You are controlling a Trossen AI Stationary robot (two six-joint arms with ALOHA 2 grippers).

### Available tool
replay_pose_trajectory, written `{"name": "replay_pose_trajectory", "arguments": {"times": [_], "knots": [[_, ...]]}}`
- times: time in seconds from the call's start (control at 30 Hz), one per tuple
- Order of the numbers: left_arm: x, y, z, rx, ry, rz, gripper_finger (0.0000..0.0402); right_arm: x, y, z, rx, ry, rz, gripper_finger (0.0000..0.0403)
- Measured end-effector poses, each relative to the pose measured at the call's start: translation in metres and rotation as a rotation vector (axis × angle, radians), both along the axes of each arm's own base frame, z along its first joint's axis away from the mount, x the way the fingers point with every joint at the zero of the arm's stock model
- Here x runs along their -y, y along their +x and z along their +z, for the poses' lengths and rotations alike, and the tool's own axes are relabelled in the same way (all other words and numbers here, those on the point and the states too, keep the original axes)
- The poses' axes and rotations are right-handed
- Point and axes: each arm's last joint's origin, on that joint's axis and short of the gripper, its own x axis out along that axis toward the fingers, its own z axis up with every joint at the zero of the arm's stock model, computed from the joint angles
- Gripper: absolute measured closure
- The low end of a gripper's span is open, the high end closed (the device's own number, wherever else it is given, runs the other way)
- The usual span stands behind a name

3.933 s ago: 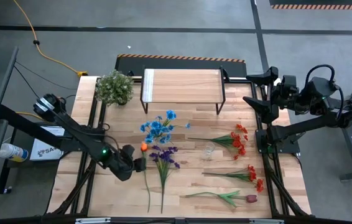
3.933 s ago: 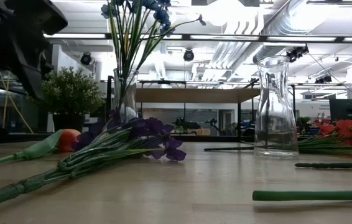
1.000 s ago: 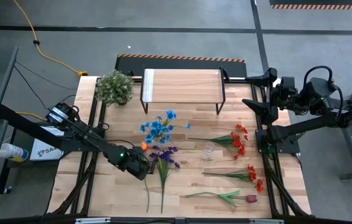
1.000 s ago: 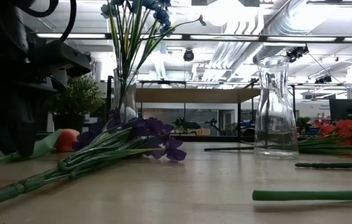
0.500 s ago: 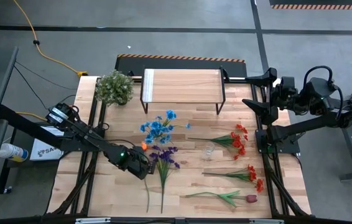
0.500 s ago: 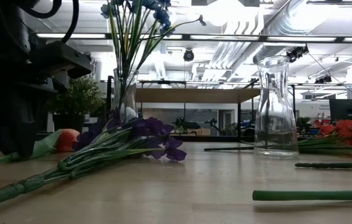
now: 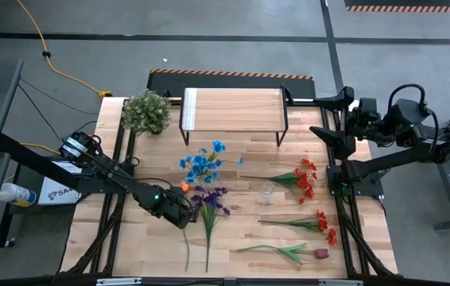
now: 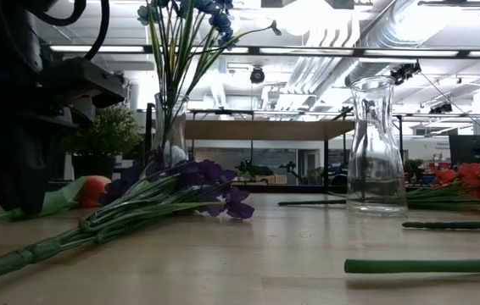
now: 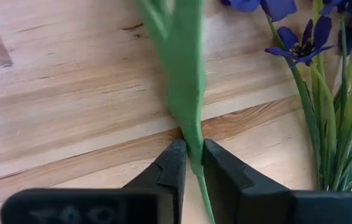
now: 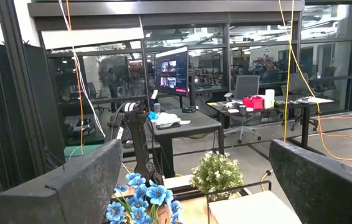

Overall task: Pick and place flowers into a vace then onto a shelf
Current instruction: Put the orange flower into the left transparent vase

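1. The left claw (image 9: 190,163) is sitting low on the desk (image 7: 241,230) with its fingers almost closed, pinching the green stem of the orange flower (image 7: 184,187) just below the leaf; the bloom is lying beside the purple flowers (image 7: 209,199).
2. To do this pick well, I judge the grip should be holding firm before any lift, since the stem is thin and is lying flat on the wood; rising straight up first would be keeping the stem from dragging through the purple bunch just beside it.
3. Swinging the stem upright looks needed before aiming for a vase mouth. The clear empty vase (image 8: 376,144) is standing near the red flowers (image 7: 303,179), while the other vase (image 8: 170,127) is already holding the blue flowers (image 7: 205,163).
4. The right claw (image 10: 194,180) is waiting high above the desk's right edge with its fingers spread wide and holding nothing.
5. The shelf (image 7: 233,110) is standing at the far side of the desk with nothing on its plank top, so the final placing is not yet done.
6. The left wrist view is showing the exact pinch on the stem, which the high view is hiding under the arm.
7. The low view is showing both vases upright and their heights; the high view is reducing the empty one to a faint ring.
8. Only the high view is giving the layout of every flower, including the pink tulip (image 7: 320,253) near the front edge.
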Motion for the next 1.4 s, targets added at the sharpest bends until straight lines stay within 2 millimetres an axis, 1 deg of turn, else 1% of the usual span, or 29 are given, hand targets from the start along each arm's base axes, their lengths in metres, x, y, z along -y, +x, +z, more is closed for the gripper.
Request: {"name": "replay_pose_trajectory", "arguments": {"times": [0.17, 0.3, 0.43, 0.53, 0.63, 0.73, 0.83, 0.9, 1.0, 1.13, 1.4], "knots": [[0.000, -0.001, 0.000, -0.008, -0.002, 0.011, 0.0376, 0.000, 0.000, 0.000, 0.000, 0.000, 0.000, 0.0008], [0.000, -0.001, 0.000, -0.009, -0.003, 0.014, 0.0377, 0.000, 0.000, 0.000, 0.000, 0.000, 0.000, 0.0008], [0.000, -0.001, 0.000, -0.012, -0.007, 0.031, 0.0367, 0.000, 0.000, 0.000, 0.000, 0.000, 0.000, 0.0008], [-0.001, -0.002, 0.003, -0.004, -0.011, 0.031, 0.0376, 0.000, 0.000, 0.000, 0.000, 0.000, 0.000, 0.0008], [0.000, -0.001, 0.011, 0.008, 0.004, 0.023, 0.0376, 0.000, 0.000, 0.000, 0.000, 0.000, 0.000, 0.0008], [-0.002, -0.005, 0.019, -0.074, 0.055, 0.013, 0.0376, 0.000, 0.000, 0.000, 0.000, 0.000, 0.000, 0.0008], [0.004, -0.004, 0.037, -0.115, 0.077, -0.004, 0.0376, 0.000, 0.000, 0.000, -0.001, 0.000, 0.000, 0.0008], [0.007, -0.008, 0.047, -0.169, 0.123, -0.017, 0.0376, 0.000, 0.000, 0.000, -0.005, -0.001, 0.000, 0.0008], [0.015, -0.009, 0.065, -0.180, 0.138, -0.026, 0.0376, 0.000, 0.000, 0.000, -0.005, -0.001, 0.000, 0.0008], [0.023, -0.016, 0.089, -0.228, 0.194, -0.026, 0.0376, 0.000, 0.000, 0.000, -0.004, -0.001, 0.000, 0.0008], [0.037, -0.033, 0.142, -0.229, 0.318, 0.020, 0.0376, 0.000, 0.000, 0.000, -0.003, 0.000, 0.000, 0.0008]]}}
